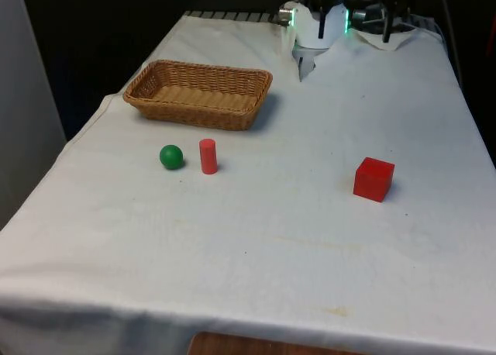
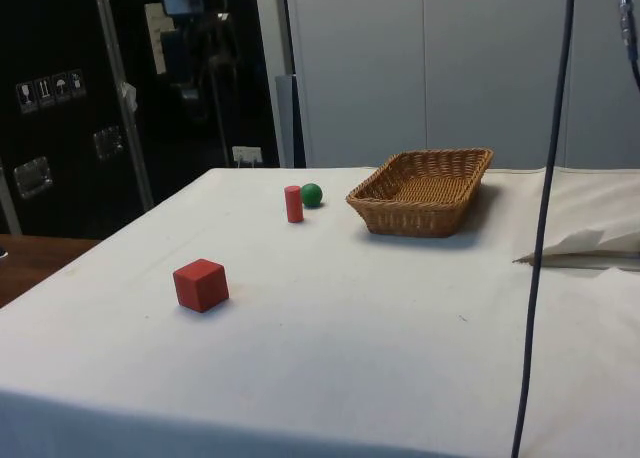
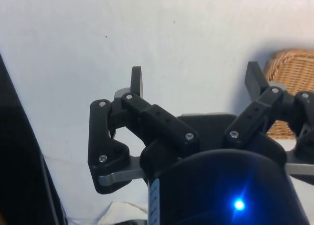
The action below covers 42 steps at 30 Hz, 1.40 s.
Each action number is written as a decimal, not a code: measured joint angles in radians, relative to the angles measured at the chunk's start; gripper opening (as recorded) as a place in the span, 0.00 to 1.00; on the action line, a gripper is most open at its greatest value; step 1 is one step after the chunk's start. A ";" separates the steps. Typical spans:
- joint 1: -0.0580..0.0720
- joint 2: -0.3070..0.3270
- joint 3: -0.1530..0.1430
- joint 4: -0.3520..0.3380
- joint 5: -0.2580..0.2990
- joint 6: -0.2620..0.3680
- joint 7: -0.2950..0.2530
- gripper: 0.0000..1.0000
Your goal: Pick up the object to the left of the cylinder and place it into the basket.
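The green ball (image 1: 171, 156) lay on the table (image 1: 256, 239) just beside the red cylinder (image 1: 208, 156), on the front view's left, near the basket (image 1: 200, 94). The gripper (image 3: 194, 80), fingers spread and empty, hung well apart beyond the basket.

Gripper (image 3: 196, 80) aloft (fingers wide apart)

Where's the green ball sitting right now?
The green ball rests on the white cloth just to the front view's left of the upright red cylinder, close but apart, with the wicker basket behind them, farther up the table.
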 measured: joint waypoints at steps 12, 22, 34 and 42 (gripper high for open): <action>0.000 0.056 0.032 -0.001 0.000 0.082 0.035 1.00; -0.001 0.109 0.046 -0.005 0.023 0.155 0.050 1.00; -0.001 0.149 0.055 -0.033 0.056 0.247 0.053 1.00; -0.001 0.180 0.056 -0.043 0.080 0.301 0.053 1.00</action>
